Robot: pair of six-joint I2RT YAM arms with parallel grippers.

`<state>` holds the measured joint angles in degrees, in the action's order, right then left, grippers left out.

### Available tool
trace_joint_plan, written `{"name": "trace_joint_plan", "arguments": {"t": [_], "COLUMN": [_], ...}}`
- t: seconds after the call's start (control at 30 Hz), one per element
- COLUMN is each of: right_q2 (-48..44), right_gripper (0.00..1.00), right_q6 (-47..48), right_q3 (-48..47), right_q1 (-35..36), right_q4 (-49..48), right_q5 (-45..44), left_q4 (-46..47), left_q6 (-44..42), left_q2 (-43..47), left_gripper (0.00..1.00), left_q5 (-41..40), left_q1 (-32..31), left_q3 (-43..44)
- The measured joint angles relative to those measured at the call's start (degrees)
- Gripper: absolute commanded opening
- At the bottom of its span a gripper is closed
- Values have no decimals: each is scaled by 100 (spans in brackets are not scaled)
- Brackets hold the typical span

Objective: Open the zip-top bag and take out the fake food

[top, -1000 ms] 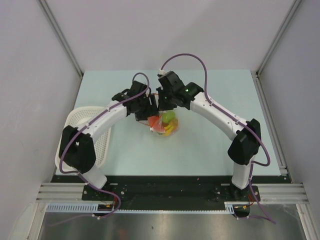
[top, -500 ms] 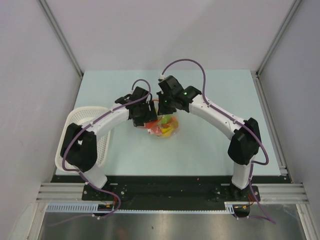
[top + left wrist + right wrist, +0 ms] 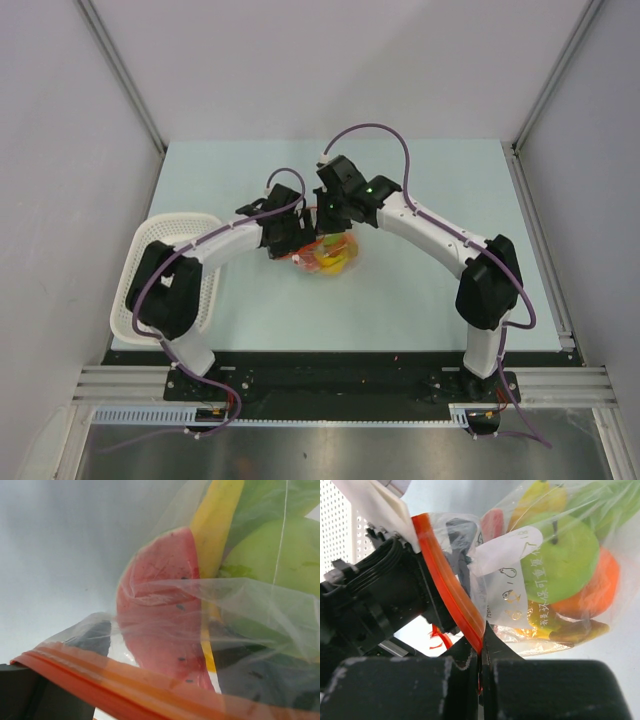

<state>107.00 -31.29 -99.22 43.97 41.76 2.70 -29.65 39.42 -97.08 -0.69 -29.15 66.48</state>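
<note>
The zip-top bag [image 3: 335,258] lies mid-table, clear, with a red zip strip [image 3: 447,585] along its open mouth. Inside it is the fake food: a red slice [image 3: 160,605], a yellow banana [image 3: 215,525], a round green fruit [image 3: 560,555] and an orange piece [image 3: 595,592]. My right gripper [image 3: 481,665] is shut on the zip strip at one lip of the mouth. My left gripper [image 3: 175,655] reaches into the mouth from the left. Its fingers [image 3: 90,637] stand wide apart behind the plastic, with the red slice between them. In the overhead view both grippers [image 3: 295,240] [image 3: 325,222] meet at the bag's far-left end.
A white perforated basket [image 3: 150,235] sits at the table's left edge, under the left arm. Purple cables loop over both arms. Metal frame rails border the table on both sides.
The left gripper has dropped lower and pushed further into the bag's mouth, its fingers spreading. The bag has sunk flatter onto the table. The right gripper keeps its hold on the strip.
</note>
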Motion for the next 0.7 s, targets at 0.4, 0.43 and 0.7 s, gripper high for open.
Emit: {"name": "trace_joint_plan", "arguments": {"t": [0.4,0.43,0.7], "right_q2": [-72,-81,-306], "right_gripper": [0,0,0], "right_q6": [15,26,245], "right_q3": [118,140,461], "right_q1": [-4,-4,-37], "right_q4": [11,15,-7], "right_q5": [17,11,-173], "left_q4": [852,839,658], "left_q6": [-166,-212,-616], "left_q2": [96,118,737], "left_gripper": [36,33,3], "left_q5": [133,136,319], "left_q1": [0,0,-4], "left_q3": [-343,-343,-343]}}
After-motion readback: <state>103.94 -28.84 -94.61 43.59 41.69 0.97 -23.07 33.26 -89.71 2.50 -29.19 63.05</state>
